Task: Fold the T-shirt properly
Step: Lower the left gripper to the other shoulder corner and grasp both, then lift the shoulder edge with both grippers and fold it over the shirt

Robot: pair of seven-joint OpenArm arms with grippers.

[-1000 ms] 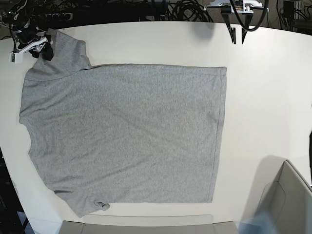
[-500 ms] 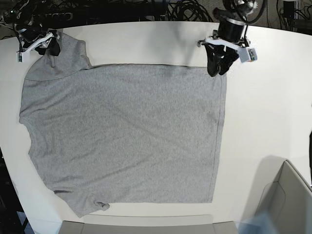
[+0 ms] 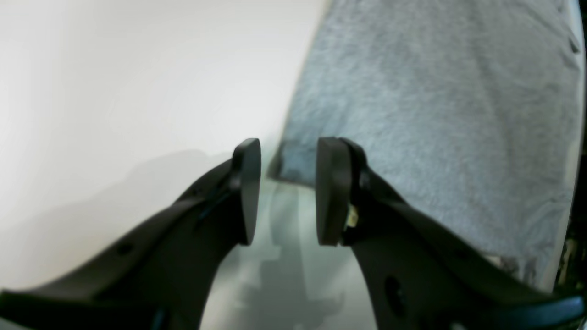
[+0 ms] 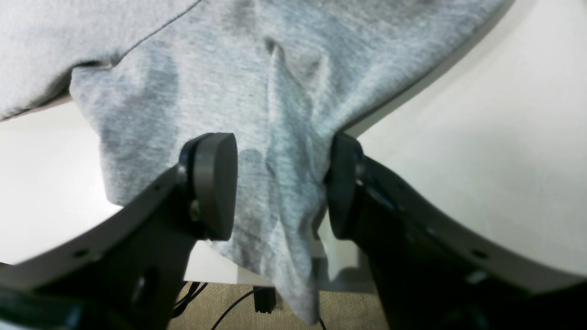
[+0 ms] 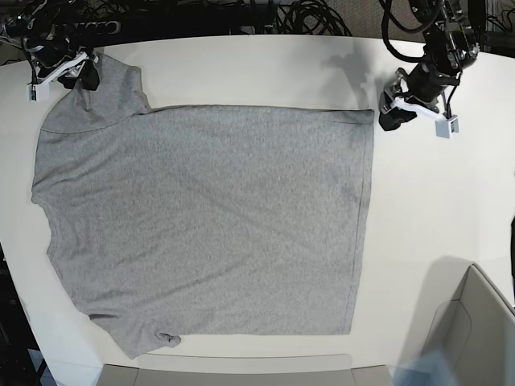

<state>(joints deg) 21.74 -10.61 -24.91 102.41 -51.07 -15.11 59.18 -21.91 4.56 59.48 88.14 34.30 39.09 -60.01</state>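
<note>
The grey T-shirt (image 5: 209, 217) lies spread flat on the white table (image 5: 451, 209), plain side up, hem toward the right. My left gripper (image 5: 388, 117) hovers just off the shirt's far right hem corner. In the left wrist view that corner (image 3: 286, 167) lies just beyond the open left gripper (image 3: 289, 192), with nothing pinched. My right gripper (image 5: 80, 75) is at the far left sleeve. In the right wrist view the sleeve fabric (image 4: 279, 183) lies loose between the wide-apart fingers of the right gripper (image 4: 279, 192) and droops over the table edge.
A grey bin (image 5: 475, 330) stands at the front right corner. Cables (image 5: 306, 16) run behind the table's back edge. A grey strip (image 5: 225, 374) lies along the front edge. Floor and a cable (image 4: 243, 302) show below the table edge by the sleeve.
My left arm came down from the back edge to the shirt's hem corner, then shifted right to just off it, its jaws wider. The right gripper has barely moved.
</note>
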